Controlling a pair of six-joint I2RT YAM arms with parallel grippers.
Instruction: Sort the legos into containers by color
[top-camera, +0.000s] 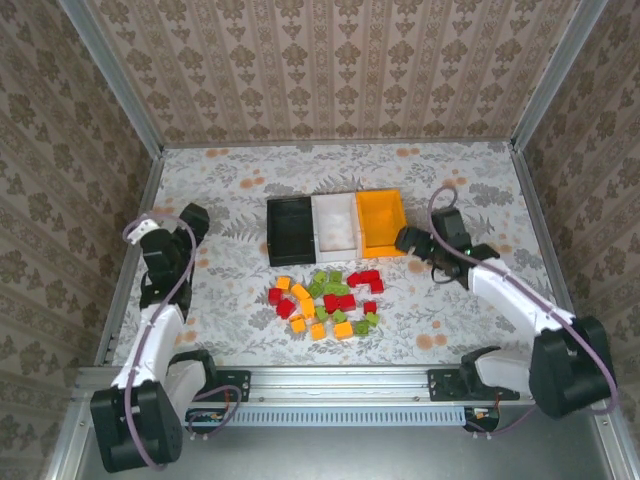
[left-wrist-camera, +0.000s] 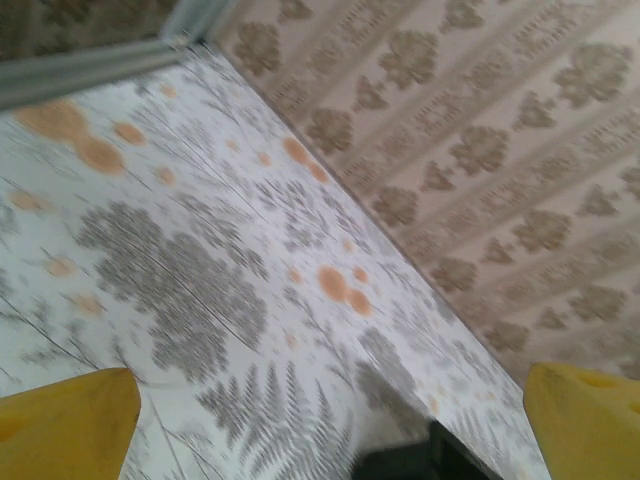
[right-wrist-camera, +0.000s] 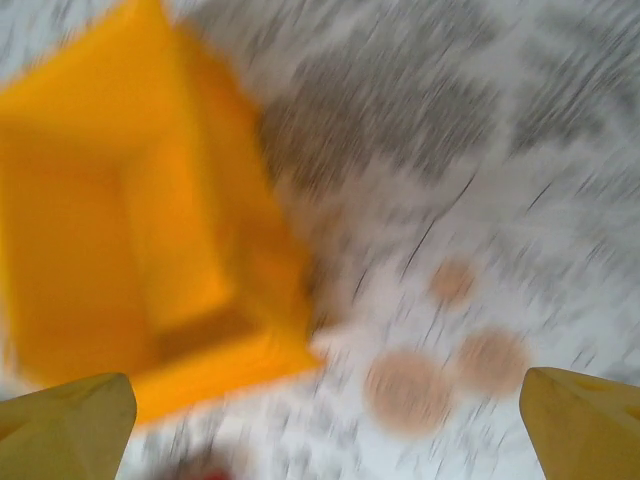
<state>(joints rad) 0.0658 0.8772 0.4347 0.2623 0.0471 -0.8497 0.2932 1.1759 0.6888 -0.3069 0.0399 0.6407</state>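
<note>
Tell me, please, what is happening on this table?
Nothing is sorted yet. The legos lie in a loose pile before the black bin, white bin and orange bin, which look empty. The right pincer hangs open beside the orange bin; the left pincer is open too, far left. Neither holds anything.

Left arm (top-camera: 152, 335) and right arm (top-camera: 515, 298): white tubular links, black joint housings, black bases, looped lilac cables (top-camera: 436, 203); fingers (left-wrist-camera: 65, 425) yellow
</note>
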